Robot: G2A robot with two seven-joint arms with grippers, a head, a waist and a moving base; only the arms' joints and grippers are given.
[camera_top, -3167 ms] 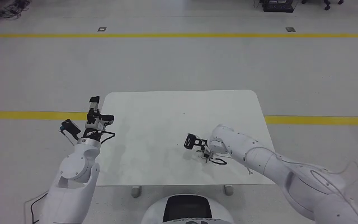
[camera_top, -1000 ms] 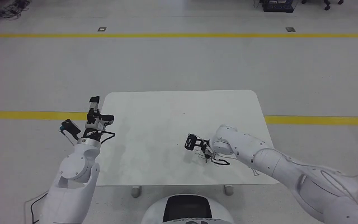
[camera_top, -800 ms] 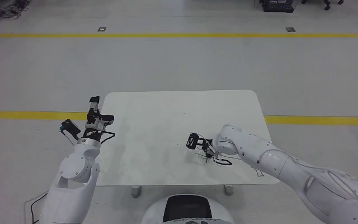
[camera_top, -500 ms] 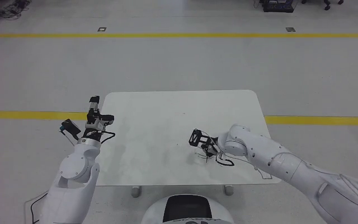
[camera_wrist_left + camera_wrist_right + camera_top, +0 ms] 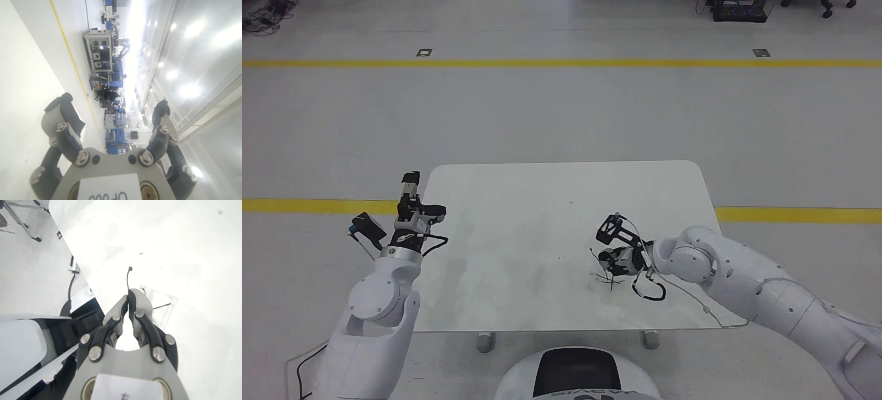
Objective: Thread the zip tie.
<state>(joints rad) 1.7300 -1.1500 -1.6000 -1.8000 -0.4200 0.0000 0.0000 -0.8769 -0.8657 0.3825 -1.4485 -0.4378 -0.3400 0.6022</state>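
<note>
1. The left gripper (image 5: pixel 409 184) hangs by the left edge of the table (image 5: pixel 542 200), well apart from the rest.
2. The right gripper (image 5: pixel 128 295) sits over the table's near right part.
3. The zip tie (image 5: pixel 127 279) sticks out from between that gripper's fingertips.
4. A tray (image 5: pixel 160 308) lies on the table just beside them.

Two tools (image 5: pixel 113 100) (image 5: pixel 128 295), one zip tie (image 5: pixel 129 268) held

right claw (image 5: pixel 128 296), zip tie (image 5: pixel 127 279): now higher
</note>
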